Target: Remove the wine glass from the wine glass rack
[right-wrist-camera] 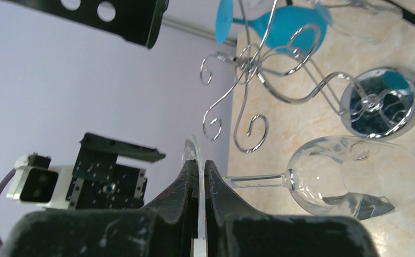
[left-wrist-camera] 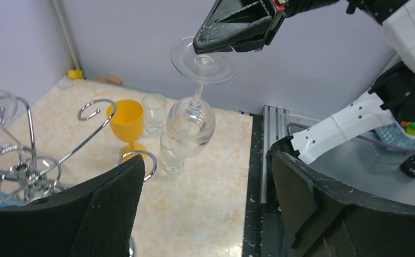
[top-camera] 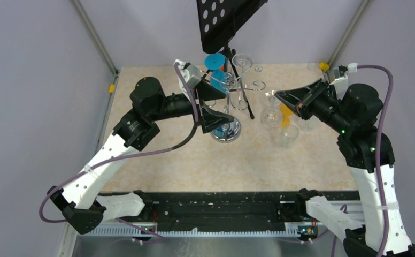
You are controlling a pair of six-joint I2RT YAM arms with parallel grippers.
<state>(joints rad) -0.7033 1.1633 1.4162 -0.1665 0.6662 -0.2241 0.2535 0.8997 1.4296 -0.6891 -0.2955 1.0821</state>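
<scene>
Beige stone-patterned bench [top-camera: 194, 160] is carrying the shiny chrome wire rack [right-wrist-camera: 383, 103]. My right gripper [right-wrist-camera: 201, 176] is pinching the clear wine glass [right-wrist-camera: 350, 176] by its foot, off the rack and beside it. My left gripper [left-wrist-camera: 208, 166] is gaping wide, empty.

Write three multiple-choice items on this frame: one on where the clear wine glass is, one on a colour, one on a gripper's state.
1. Where is the clear wine glass relative to the wine glass rack? A hung on it; B in the air clear of it, upside down; C standing under it.
2. What colour is the goblet on the table? A red; B green; C yellow.
3. How is the right gripper? A wide open; B shut on the glass's stem; C shut on the glass's foot.
B: its bowl hangs free below the gripper. C: the left wrist view shows yellow. C: the fingers pinch the foot's disc.
</scene>
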